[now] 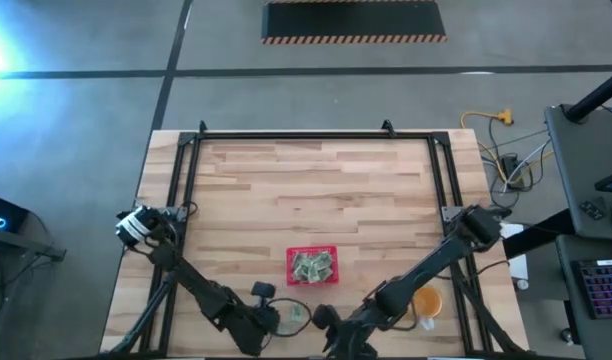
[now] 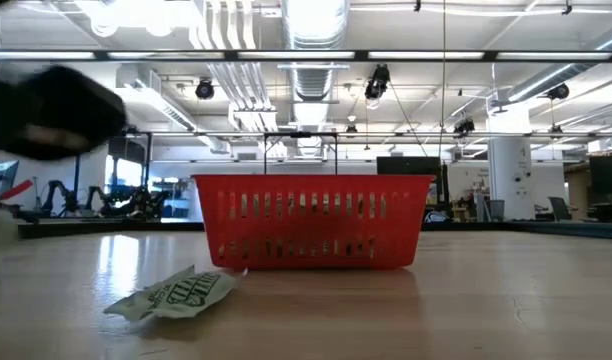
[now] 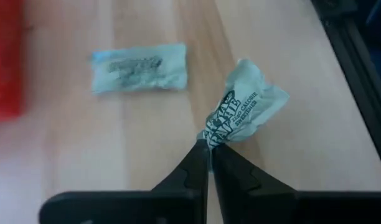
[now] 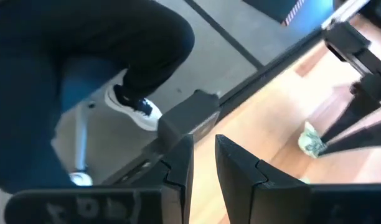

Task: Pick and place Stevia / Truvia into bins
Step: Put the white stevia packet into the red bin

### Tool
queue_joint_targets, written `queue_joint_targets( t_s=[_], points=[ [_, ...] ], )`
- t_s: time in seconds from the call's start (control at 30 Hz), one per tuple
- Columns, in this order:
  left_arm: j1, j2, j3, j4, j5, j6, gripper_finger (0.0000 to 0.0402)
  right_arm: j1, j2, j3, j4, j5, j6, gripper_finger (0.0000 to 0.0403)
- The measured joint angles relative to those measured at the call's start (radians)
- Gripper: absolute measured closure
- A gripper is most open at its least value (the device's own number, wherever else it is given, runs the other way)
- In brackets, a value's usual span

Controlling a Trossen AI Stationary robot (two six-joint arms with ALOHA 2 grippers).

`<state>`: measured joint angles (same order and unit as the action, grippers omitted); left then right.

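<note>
The red tray (image 1: 312, 266) stands near the table's front middle with several pale green sachets inside; in the low view its slotted wall (image 2: 311, 222) faces me. My left gripper (image 1: 284, 318) is in front of the tray, shut on a crumpled sachet (image 3: 243, 106). A second sachet (image 3: 139, 66) lies flat on the wood beyond it, near the tray's wall (image 3: 5, 56). One sachet (image 2: 176, 292) shows on the table in the low view. My right gripper (image 4: 203, 155) hangs just right of the left one, nearly shut, with nothing between its fingers. My left gripper pinches one end of the crumpled sachet (image 3: 210, 138) between its two fingertips, slanting down from the table's near left. The sachet's free end fans out past the fingertips (image 3: 200, 155). I cannot tell whether it rests on the wood or hangs just above it.
A round orange cup (image 1: 426, 302) stands at the front right, beside the right arm. A black frame (image 1: 316, 134) runs round the table's far and side edges. Bare wood lies behind the tray. A person's leg and shoe (image 4: 137, 106) show beyond the table's edge.
</note>
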<state>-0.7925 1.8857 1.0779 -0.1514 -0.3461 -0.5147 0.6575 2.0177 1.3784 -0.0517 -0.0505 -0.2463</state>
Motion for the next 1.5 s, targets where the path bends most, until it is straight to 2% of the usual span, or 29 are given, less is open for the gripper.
queue_joint_targets(
  t_s=[0.1,0.2,0.33,0.43,0.57,0.63,0.73,0.87,1.07,1.23,1.37,1.5],
  points=[
    [-0.035,-0.040,0.024,-0.102,-0.071,-0.050,0.0401,-0.007,0.034,0.044,0.003,0.024,-0.068,0.0346],
    [-0.078,-0.084,0.039,-0.245,-0.189,-0.133,0.0401,-0.011,0.056,0.071,0.005,0.092,-0.098,0.0346],
    [-0.134,-0.139,0.041,-0.366,-0.396,-0.238,0.0401,-0.015,0.080,0.086,0.004,0.164,-0.121,0.0346],
    [-0.152,-0.175,0.030,-0.404,-0.516,-0.295,0.0401,-0.017,0.088,0.086,0.002,0.178,-0.120,0.0346],
    [-0.132,-0.181,0.010,-0.410,-0.653,-0.284,0.0401,-0.015,0.087,0.092,0.004,0.209,-0.113,0.0346],
    [-0.093,-0.175,0.003,-0.408,-0.676,-0.251,0.0401,-0.012,0.085,0.100,0.003,0.209,-0.113,0.0346],
    [-0.020,-0.171,-0.009,-0.413,-0.664,-0.182,0.0401,-0.012,0.081,0.108,0.009,0.209,-0.110,0.0346],
    [0.087,-0.171,-0.008,-0.367,-0.588,-0.041,0.0402,-0.012,0.081,0.108,0.008,0.208,-0.096,0.0346],
    [0.249,-0.172,-0.009,-0.196,-0.362,0.231,0.0402,-0.014,0.081,0.107,0.002,0.208,-0.068,0.0346],
    [0.355,-0.178,-0.009,-0.156,-0.193,0.336,0.0400,-0.014,0.081,0.098,0.003,0.206,-0.036,0.0346],
    [0.415,-0.185,-0.009,-0.153,-0.061,0.357,0.0369,-0.017,0.081,0.088,0.003,0.206,-0.026,0.0346],
    [0.440,-0.185,-0.009,-0.154,-0.043,0.357,0.0314,-0.018,0.081,0.085,0.003,0.207,-0.022,0.0346]
  ],
)
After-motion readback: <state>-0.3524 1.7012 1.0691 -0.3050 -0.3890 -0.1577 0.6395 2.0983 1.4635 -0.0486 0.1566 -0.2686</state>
